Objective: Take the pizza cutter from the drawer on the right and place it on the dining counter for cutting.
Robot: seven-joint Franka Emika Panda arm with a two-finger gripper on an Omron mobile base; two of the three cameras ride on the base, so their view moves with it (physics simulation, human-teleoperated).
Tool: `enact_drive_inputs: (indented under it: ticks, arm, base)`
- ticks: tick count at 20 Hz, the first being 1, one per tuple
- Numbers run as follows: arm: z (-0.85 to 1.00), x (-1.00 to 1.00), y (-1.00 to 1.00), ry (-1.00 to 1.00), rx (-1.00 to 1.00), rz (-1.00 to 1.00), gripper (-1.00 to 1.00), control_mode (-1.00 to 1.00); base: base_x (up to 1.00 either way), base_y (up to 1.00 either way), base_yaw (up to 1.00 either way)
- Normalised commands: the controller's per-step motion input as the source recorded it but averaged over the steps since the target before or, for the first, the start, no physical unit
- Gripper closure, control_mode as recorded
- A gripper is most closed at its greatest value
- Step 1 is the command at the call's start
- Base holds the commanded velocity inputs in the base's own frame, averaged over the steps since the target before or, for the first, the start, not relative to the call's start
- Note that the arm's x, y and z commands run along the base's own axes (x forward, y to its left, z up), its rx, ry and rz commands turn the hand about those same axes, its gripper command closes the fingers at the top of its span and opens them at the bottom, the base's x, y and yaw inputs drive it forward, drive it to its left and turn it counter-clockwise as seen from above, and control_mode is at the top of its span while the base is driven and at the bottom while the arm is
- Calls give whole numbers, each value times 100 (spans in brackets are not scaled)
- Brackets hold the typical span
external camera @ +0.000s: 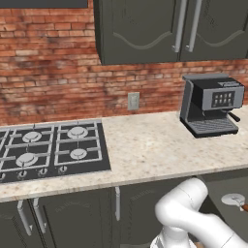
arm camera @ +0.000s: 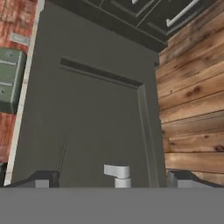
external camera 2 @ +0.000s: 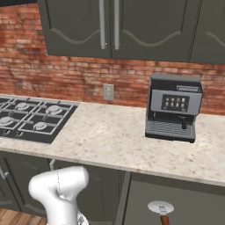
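Gas hob (external camera: 51, 150) occupies the worktop's left end; bare beige worktop (external camera: 145, 145) runs between it and the coffee machine (external camera: 210, 104). Below the worktop's front edge at right, the drawer (external camera 2: 184, 200) stands open with the pizza cutter (external camera 2: 161, 211) lying inside. Gripper (arm camera: 114, 179) fingers spread wide, straddling a silver handle (arm camera: 117, 174), holding nothing.

Small pizza cutter (external camera 2: 161, 211), round silvery metal wheel with short reddish-brown handle: lies flat inside open drawer, wheel toward far side, handle toward near side.
Shallow dark charcoal-grey drawer (external camera 2: 184, 197): pulled out below beige worktop, at right of cabinet run.
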Motion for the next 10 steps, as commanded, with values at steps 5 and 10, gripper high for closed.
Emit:
enact_drive_inputs:
  ticks: [5,10]
  arm:
    - [63,-70,-26,0,0,-4,-100,-100]
    - [90,-32,0,2,0,-6,-100,-100]
  base:
    - [0,0,0]
    - [0,0,0]
